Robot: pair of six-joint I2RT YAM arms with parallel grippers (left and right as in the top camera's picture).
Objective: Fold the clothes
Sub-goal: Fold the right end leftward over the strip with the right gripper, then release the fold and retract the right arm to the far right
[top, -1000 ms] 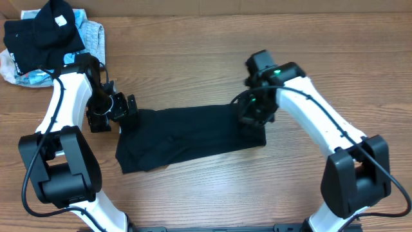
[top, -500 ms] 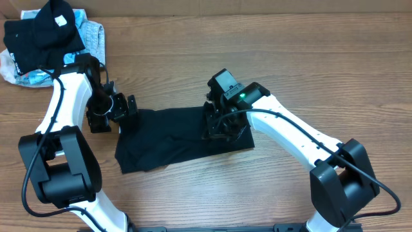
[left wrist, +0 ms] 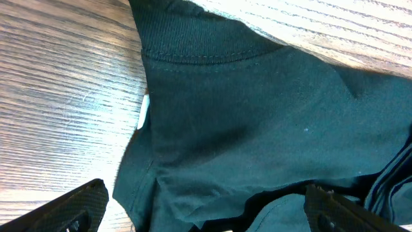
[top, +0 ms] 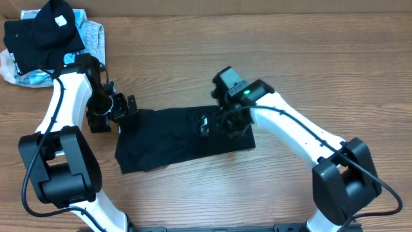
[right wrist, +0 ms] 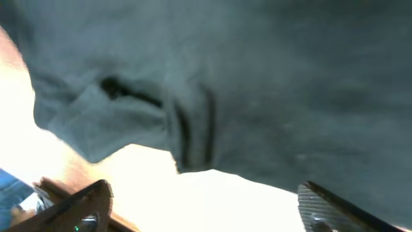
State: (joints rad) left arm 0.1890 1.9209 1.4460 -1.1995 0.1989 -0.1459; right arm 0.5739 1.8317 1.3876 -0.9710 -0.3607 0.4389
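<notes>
A black shirt [top: 170, 138] lies flat across the middle of the table, its right end doubled over onto itself. In the left wrist view its collar [left wrist: 206, 55] and a small white tag [left wrist: 143, 113] show. My left gripper [top: 129, 106] hovers at the shirt's left end, open, with cloth below the wide-apart fingers [left wrist: 80, 206] but nothing pinched. My right gripper [top: 220, 122] is over the folded right part, open. In the right wrist view the cloth [right wrist: 270, 84] lies on the table below the spread fingers [right wrist: 338, 209].
A heap of other clothes sits at the far left corner: a black garment [top: 42, 35] on top and a pale blue one [top: 95, 35] beside it. A cardboard wall [top: 257, 6] runs along the back edge.
My right gripper carried the shirt's right end leftward over the shirt, then opened and let it go. The shirt is now shorter on the right. The left arm has not moved.
</notes>
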